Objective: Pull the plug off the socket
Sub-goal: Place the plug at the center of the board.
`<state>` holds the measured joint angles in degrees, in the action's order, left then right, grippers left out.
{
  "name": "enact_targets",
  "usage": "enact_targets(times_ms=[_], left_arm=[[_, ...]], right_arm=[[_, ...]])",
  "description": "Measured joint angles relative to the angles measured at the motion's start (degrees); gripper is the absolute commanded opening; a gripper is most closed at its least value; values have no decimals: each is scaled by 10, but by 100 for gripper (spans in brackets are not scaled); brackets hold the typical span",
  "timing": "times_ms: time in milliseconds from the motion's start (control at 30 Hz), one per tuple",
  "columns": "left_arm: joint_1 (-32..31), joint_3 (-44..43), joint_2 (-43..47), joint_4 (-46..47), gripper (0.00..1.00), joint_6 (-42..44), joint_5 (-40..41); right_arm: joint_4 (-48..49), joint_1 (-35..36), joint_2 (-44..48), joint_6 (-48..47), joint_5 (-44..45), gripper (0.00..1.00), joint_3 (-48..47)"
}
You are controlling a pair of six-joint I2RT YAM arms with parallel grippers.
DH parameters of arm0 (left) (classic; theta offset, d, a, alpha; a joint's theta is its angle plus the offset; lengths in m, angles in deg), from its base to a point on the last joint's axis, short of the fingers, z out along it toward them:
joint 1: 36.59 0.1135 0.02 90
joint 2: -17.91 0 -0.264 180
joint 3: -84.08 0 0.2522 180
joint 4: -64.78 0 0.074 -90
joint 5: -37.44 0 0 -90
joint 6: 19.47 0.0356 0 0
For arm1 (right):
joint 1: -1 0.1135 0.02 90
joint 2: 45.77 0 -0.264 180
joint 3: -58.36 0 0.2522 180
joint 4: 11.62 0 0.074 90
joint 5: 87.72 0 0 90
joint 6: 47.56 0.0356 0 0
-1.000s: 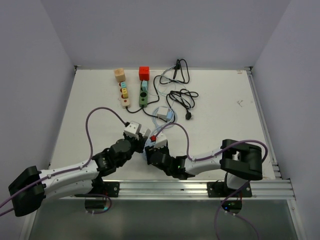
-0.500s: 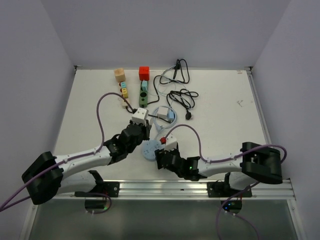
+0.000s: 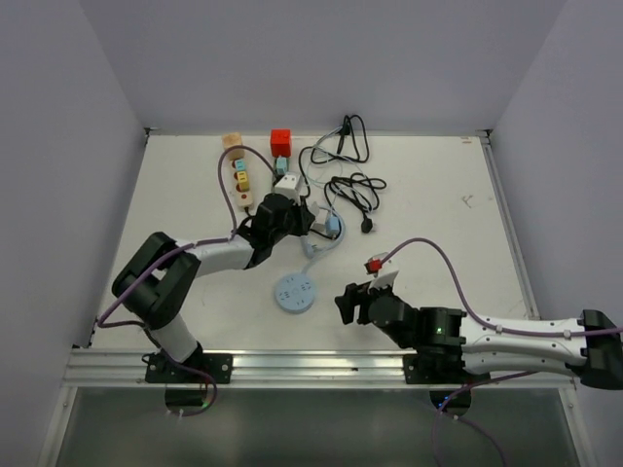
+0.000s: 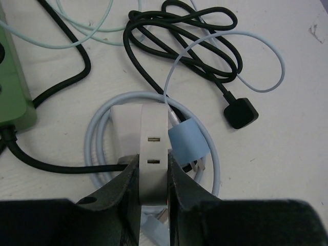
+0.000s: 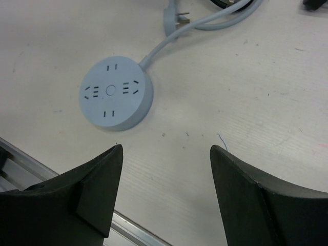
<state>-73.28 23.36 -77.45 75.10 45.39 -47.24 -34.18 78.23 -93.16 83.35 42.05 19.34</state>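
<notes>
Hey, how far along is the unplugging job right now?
Done: the round blue socket lies with every slot bare, no plug in it. In hand: the left gripper is shut on the white plug, over the coiled pale cable. The right gripper is open and empty. Left: probably only setting the plug down and letting go.
</notes>
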Motion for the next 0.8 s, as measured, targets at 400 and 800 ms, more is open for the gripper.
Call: enact_targets(times_ms=[400,800], left_arm=[[62,-106,-136,51,25,-62,-158],[62,-271,-238,17,87,-71,-187]], right_arm=[[-40,0,2,7,3,73,35],[-40,-3,12,8,3,73,47]])
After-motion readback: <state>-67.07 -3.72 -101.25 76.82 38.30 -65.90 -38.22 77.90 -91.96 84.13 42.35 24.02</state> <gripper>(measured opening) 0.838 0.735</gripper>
